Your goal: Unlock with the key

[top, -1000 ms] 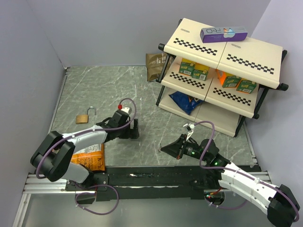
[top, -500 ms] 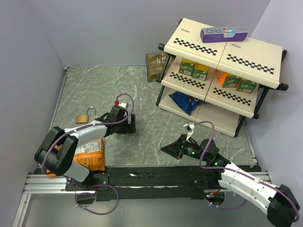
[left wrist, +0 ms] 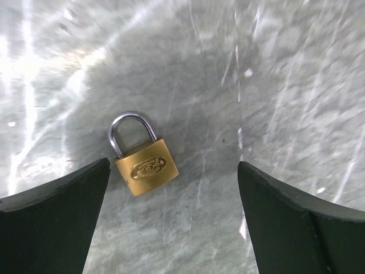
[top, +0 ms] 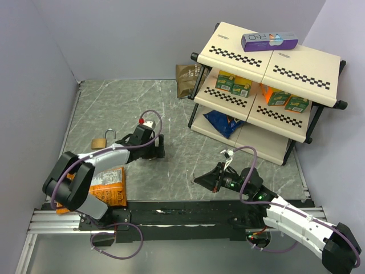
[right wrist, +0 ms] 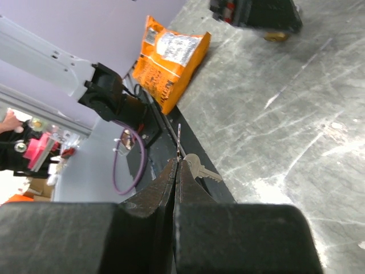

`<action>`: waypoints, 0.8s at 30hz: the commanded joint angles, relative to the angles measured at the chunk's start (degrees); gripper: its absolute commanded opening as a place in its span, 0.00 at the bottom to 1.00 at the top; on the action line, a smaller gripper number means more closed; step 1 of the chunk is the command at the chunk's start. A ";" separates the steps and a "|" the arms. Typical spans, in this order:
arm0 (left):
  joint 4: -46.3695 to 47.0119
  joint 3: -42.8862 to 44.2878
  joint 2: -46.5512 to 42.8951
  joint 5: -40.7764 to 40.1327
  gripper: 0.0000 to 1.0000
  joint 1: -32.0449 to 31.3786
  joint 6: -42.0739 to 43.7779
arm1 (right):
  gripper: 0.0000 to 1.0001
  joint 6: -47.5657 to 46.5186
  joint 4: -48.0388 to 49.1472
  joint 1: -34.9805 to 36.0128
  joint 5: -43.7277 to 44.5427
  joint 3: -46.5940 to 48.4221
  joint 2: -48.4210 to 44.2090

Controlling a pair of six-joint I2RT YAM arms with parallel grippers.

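Your right gripper point(right wrist: 175, 164) is pinched tight on the key point(right wrist: 201, 169) (just at the fingertips; whether by head or ring is unclear), well apart from the padlock point(left wrist: 147, 169). Your left gripper point(left wrist: 173, 165) hangs wide open over that padlock, holding nothing. 2 risks: the key may twist or slip in so slight a pinch, and the unheld padlock may skid when pushed.

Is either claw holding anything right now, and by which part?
The right claw is shut on the key, pinching its head end; the blade sticks out sideways. The left claw is open above the padlock, holding nothing.
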 commanded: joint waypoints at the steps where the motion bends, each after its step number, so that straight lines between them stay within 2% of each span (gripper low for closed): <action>1: 0.59 0.41 -8.47 -5.59 0.99 -0.35 -3.47 | 0.00 -3.41 -2.20 -0.20 2.62 2.94 1.51; 5: 0.15 1.73 -15.34 -8.85 0.99 -4.47 -7.60 | 0.00 -8.59 -9.93 1.03 7.53 7.52 3.88; 8: 0.67 3.75 -17.90 -7.37 0.98 -10.09 -11.46 | 0.00 -12.46 -13.10 3.14 13.84 11.47 6.87; 11: 1.64 5.51 -16.67 -2.72 0.96 -14.31 -16.03 | 0.00 -15.71 -16.53 7.52 21.50 15.43 10.21; 12: 2.51 5.77 -15.62 -1.83 0.95 -16.06 -16.92 | 0.00 -17.02 -18.10 9.10 28.14 16.48 11.26; 13: 2.96 5.86 -15.01 -1.21 0.94 -17.04 -17.88 | 0.00 -17.56 -19.51 12.60 31.77 18.93 13.53; 15: 3.83 6.13 -13.86 -0.59 0.93 -19.58 -20.00 | 0.00 -18.26 -21.36 15.17 40.19 21.31 16.18; 21: 3.58 7.18 -10.18 -1.56 0.91 -23.28 -21.94 | 0.00 -17.04 -23.22 19.92 50.69 25.72 22.52; 24: 4.19 6.74 -8.85 -0.86 0.87 -24.34 -22.29 | 0.00 -16.77 -23.65 21.24 54.47 26.77 24.27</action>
